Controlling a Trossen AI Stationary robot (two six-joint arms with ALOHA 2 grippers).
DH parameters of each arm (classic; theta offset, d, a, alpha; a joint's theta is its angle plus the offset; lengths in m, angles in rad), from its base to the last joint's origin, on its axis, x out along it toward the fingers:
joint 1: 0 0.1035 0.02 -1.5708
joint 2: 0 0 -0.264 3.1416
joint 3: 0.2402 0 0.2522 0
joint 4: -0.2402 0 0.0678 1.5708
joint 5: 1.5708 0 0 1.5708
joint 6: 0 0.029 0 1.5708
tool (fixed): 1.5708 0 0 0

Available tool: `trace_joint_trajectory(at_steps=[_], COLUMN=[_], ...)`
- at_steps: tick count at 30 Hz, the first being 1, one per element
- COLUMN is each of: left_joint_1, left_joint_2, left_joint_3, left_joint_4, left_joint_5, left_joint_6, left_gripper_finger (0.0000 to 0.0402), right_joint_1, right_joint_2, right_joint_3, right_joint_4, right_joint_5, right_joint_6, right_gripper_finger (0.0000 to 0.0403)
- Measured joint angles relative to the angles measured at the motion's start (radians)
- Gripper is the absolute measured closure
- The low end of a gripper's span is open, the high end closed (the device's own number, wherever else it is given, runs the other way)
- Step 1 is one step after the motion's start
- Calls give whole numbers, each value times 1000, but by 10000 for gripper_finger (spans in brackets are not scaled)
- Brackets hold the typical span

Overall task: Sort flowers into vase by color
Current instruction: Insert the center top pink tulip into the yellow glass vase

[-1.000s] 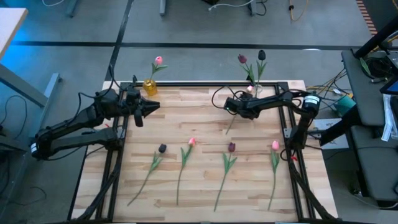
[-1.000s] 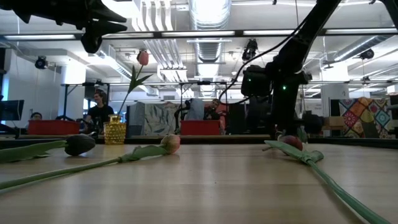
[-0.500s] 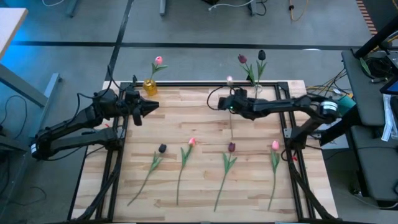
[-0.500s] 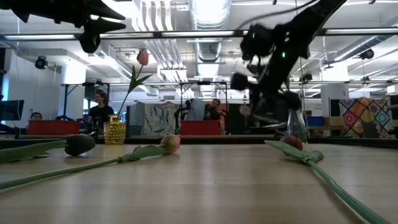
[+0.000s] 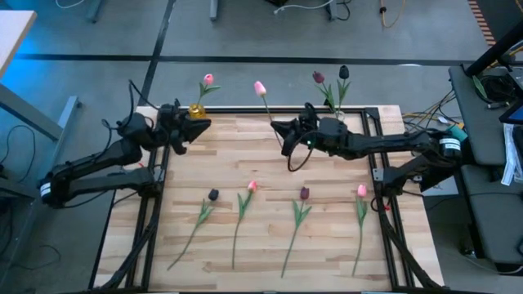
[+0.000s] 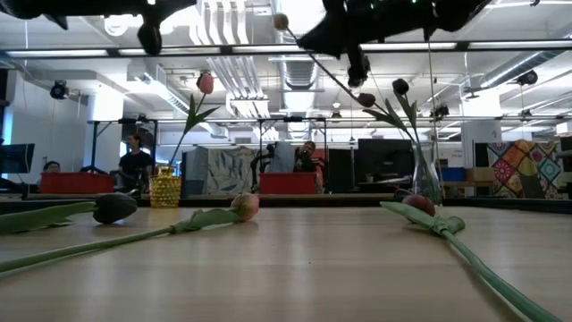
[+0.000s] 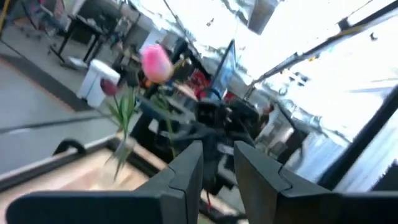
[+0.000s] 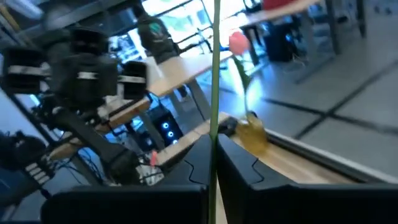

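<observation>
- Clearly the right tool [image 5: 288,131] is clamped on the thin green stem of a pink tulip [image 5: 260,87]; in the right wrist view the stem runs straight up between the closed fingers [image 8: 186,163], and from above the flower head leans toward the yellow vase [image 5: 196,113].
- Left tool [image 5: 201,124] hangs just beside the yellow vase, its fingers a little apart, holding nothing.
- Judged from its look, the tulip is very light, with a springy stem that will sway and could slip or kink under a hard pinch; the head bruises easily. A hold low to mid stem, well clear of the petals, seems best.
- Yellow vase already holds one pink tulip [image 5: 207,79]; well apart from it, the clear vase [image 5: 338,117] holds one maroon and one black tulip.
- Farther from the yellow vase, across the wooden surface [image 5: 245,155], four tulips lie flat: one black, one maroon [image 5: 213,194] and two pink [image 5: 252,186].
- No brand, label or writing can be read.
</observation>
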Motion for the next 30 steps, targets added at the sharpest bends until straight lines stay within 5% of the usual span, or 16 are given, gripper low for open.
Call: trace_joint_trajectory(at_steps=[14, 30], left_joint_1=[-1, -1], left_joint_2=[390, 666], left_joint_3=[346, 678], left_joint_4=[84, 64], left_joint_5=[26, 196], left_joint_6=[150, 202], left_gripper_finger=[256, 237], right_joint_1=[10, 15], right_joint_2=[88, 102], right_joint_3=[330, 367], right_joint_4=[-92, -76], right_joint_5=[-86, -131], right_joint_6=[-237, -263], right_gripper_finger=[392, 392])
